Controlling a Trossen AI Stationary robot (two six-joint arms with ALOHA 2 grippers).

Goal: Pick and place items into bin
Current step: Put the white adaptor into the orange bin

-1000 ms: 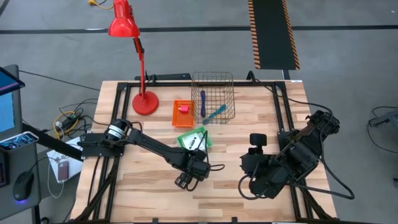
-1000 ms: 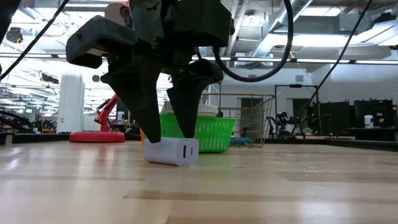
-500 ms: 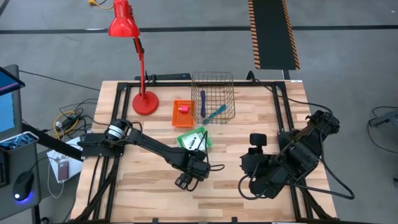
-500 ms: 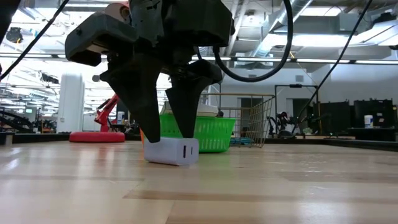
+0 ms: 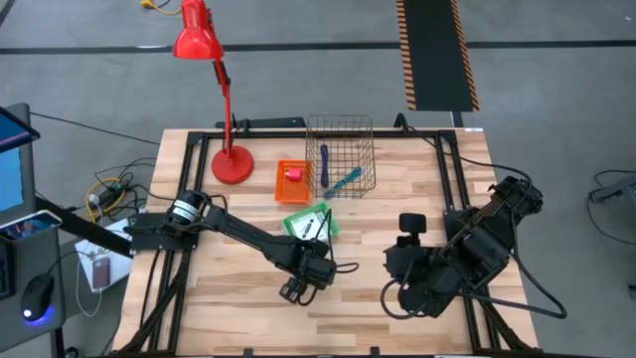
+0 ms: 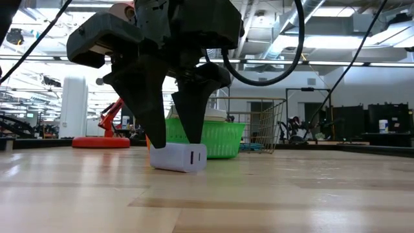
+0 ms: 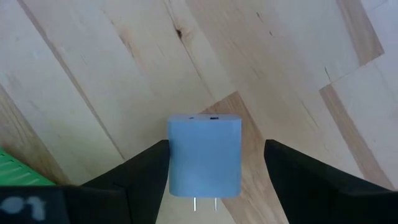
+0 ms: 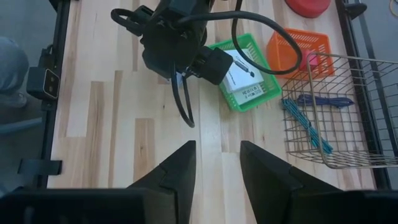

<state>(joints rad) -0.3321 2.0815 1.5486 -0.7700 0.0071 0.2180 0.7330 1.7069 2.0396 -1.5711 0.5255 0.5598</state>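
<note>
A pale lavender block with two metal prongs (image 7: 204,155) lies flat on the wood at the table's near middle (image 6: 179,158). My left gripper (image 7: 216,146) is open and points down over it (image 6: 171,139), one finger on each long side (image 5: 295,288). One finger (image 7: 152,163) sits right at the block's side; the other (image 7: 280,163) stands clear of it. My right gripper (image 8: 217,149) is mostly shut and waits at the table's near right (image 5: 397,296). A purple cord bundle and a teal cord bundle lie in the wire bin (image 5: 341,124). My left gripper comes at the block from above, fingers pointing down. One finger (image 7: 152,163) stands against the block's long side (image 7: 171,163); I cannot tell whether it touches. The block lies flat on the table.
A green basket (image 5: 320,231) with white card packs sits just beyond the left gripper. An orange basket (image 5: 286,189) with a pink block (image 5: 294,174) stands left of the wire bin. A red lamp's base (image 5: 231,164) is at the far left. Bare wood lies near and left.
</note>
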